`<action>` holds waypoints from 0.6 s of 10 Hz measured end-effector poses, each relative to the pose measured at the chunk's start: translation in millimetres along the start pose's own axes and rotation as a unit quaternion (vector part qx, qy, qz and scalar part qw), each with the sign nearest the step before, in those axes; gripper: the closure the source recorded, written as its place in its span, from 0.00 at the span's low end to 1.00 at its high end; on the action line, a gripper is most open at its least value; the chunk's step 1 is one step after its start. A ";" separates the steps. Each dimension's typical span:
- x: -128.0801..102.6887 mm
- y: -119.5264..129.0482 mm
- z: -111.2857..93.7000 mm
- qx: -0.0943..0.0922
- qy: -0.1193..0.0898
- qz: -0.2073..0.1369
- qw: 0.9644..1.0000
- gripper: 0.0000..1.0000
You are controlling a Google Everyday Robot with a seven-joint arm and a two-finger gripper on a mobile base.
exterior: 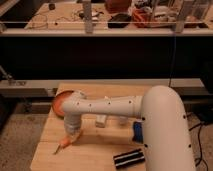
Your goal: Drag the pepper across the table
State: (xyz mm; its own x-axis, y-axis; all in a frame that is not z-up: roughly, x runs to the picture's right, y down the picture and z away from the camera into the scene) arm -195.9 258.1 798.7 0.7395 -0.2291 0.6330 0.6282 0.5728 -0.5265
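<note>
On the table (95,152), the pincer (71,138) sits down at the pepper (64,144); its grip state is unclear.

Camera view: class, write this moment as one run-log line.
gripper: low over table, near left edge | pepper: lying flat at gripper tip | orange bowl: behind arm | contact: unclear

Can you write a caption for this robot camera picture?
Robot gripper reaches down to the orange pepper on the wooden table.
</note>
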 end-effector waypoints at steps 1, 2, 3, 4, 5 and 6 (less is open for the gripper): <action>5.3 2.8 -3.1 0.001 -0.003 0.000 1.000 0.88; 16.2 9.7 -8.9 0.003 -0.006 0.004 1.000 0.97; 23.9 14.9 -12.3 0.004 -0.007 0.006 1.000 1.00; 30.0 19.7 -14.8 0.005 -0.007 0.009 1.000 1.00; 31.6 20.8 -16.1 0.006 -0.009 0.011 1.000 1.00; 30.1 20.5 -16.4 0.006 -0.011 0.007 1.000 1.00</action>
State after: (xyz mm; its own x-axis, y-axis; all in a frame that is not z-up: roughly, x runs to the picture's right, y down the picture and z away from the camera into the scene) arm -156.7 250.1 797.6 0.7421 -0.2042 0.6384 0.6154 0.5850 -0.5283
